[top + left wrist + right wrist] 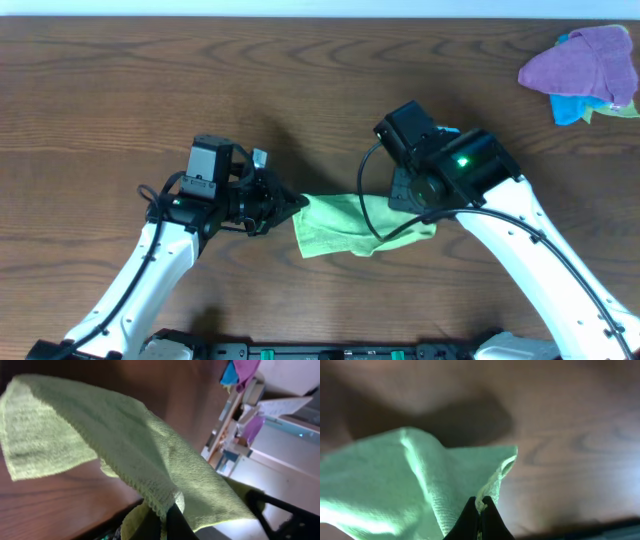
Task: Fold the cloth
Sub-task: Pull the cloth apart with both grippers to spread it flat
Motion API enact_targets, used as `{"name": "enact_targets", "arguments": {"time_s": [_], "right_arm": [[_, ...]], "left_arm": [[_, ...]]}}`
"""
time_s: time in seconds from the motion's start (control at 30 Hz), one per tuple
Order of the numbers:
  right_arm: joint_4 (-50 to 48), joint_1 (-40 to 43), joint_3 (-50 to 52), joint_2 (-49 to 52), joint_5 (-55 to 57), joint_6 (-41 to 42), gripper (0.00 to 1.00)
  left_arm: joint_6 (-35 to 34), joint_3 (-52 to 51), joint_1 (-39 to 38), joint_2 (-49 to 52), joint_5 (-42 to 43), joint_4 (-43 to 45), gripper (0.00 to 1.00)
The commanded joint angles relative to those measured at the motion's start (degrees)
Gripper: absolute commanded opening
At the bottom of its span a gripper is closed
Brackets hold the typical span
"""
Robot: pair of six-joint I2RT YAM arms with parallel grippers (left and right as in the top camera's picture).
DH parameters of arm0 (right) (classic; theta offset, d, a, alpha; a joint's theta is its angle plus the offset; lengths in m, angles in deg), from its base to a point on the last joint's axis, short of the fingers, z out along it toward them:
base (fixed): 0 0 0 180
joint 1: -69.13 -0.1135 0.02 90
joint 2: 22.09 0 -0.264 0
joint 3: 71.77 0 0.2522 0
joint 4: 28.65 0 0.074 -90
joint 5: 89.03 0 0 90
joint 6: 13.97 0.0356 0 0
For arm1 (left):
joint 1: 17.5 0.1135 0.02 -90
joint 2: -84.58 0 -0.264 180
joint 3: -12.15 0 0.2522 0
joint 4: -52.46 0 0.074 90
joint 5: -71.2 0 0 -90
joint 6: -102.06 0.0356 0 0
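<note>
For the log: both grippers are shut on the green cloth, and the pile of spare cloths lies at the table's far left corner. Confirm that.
Not quite. The overhead view shows the pile of spare cloths at the far right corner, not the left. The rest stands: the left gripper and the right gripper are both shut on the green cloth.

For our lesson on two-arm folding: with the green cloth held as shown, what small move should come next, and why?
Probably move both held corners away from the robot and lower them, to lay the cloth out on the table. The left gripper and right gripper are each shut on an edge of the green cloth, which sags unfolded between them.
</note>
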Motion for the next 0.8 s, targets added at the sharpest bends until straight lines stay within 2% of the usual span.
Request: {"name": "enact_targets", "arguments": {"time_s": [0.0, 0.53, 0.77], "right_arm": [[-2.3, 0.5, 0.3, -0.6, 3.0, 0.5, 0.01], [-13.5, 1.8, 1.5, 10.3, 3.2, -4.4, 0.01], [-23.9, 1.8, 1.5, 16.8, 3.4, -8.0, 0.01]], "left_arm": [[-0.7, 0.6, 0.2, -0.3, -4.7, -0.1, 0.06], [-1.1, 0.6, 0.2, 0.9, -16.9, 3.4, 0.06], [-0.8, 0.6, 0.2, 8.7, -19.9, 11.9, 0.06]]}}
